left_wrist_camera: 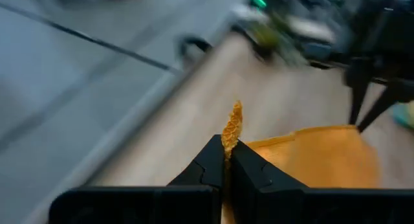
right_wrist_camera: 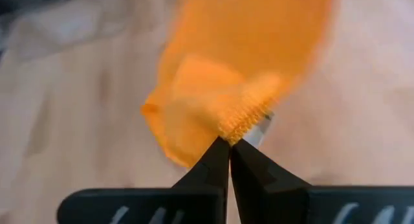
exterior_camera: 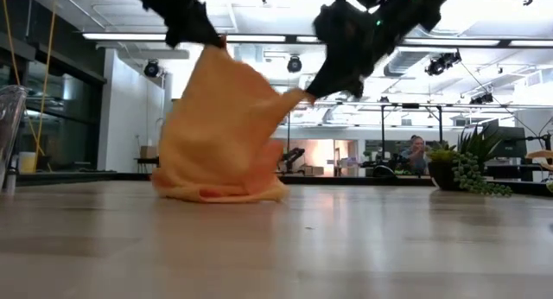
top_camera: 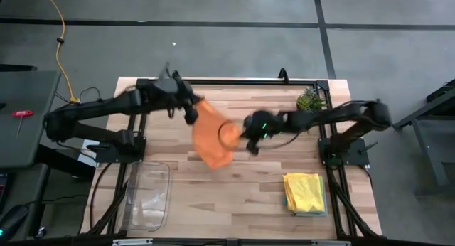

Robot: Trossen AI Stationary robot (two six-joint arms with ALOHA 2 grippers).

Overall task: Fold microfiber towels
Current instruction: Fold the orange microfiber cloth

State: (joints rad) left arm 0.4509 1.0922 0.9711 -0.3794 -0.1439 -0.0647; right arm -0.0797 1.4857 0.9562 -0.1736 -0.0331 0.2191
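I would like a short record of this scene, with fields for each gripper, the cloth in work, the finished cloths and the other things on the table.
left gripper: jaws shut on one corner of the orange towel
right gripper: jaws shut on another edge of the orange towel
orange towel: lifted between both arms, lower end resting on the table
folded stack: yellow towel on top, at the table's near right
clear tray: near left
small plant: far right
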